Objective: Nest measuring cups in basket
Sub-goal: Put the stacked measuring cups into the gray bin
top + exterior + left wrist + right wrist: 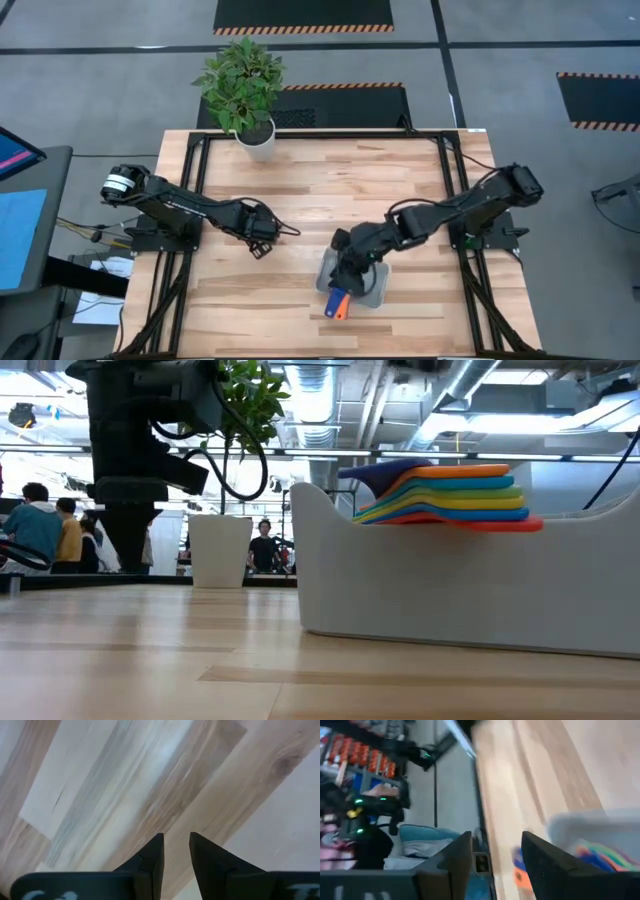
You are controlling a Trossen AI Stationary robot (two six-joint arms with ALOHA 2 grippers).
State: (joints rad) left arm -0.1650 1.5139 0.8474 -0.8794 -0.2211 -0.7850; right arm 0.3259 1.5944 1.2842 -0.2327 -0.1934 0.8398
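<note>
The pale grey basket (376,290) stands on the table near the front, right of the middle. The measuring cups are nested in one stack inside it. Their coloured flat handles (450,495) fan out over the basket's rim (330,500), and the orange and blue handles (338,303) stick out toward the near edge. My right gripper (343,279) is open and empty above the basket's left side; its wrist view (495,837) shows the basket (590,822) and cups (600,855) beside its fingers. My left gripper (262,241) is over bare wood left of the middle, its fingers (176,837) a little apart and empty.
A white plant pot (257,141) with a green plant stands at the table's far edge and also shows in the low view (220,550). Black frame rails run along the table's left, right and far sides. People stand in the room beyond the table (40,525).
</note>
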